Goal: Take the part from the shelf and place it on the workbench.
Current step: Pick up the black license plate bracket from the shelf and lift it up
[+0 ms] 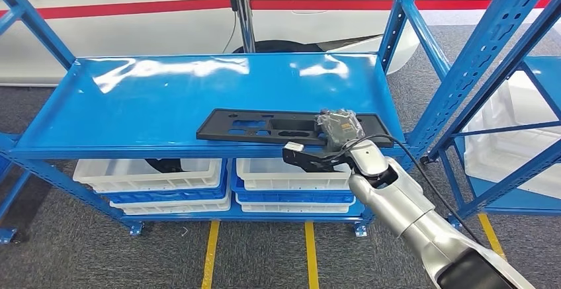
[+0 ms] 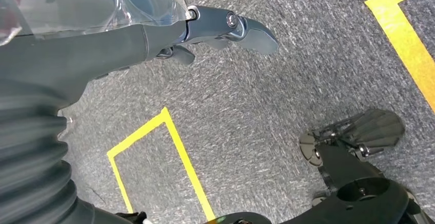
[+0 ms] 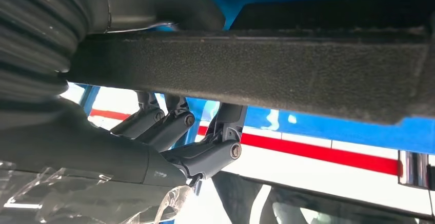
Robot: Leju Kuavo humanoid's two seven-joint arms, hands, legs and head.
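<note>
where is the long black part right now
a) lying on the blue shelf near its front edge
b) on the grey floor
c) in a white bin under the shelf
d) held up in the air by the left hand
a: the black part lies flat on the blue shelf near its front edge, with the right hand at its right end; the white bins sit on the level below.

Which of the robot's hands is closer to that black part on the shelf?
Right. The right hand is at the black part's front edge; the left hand hangs over the floor.
</note>
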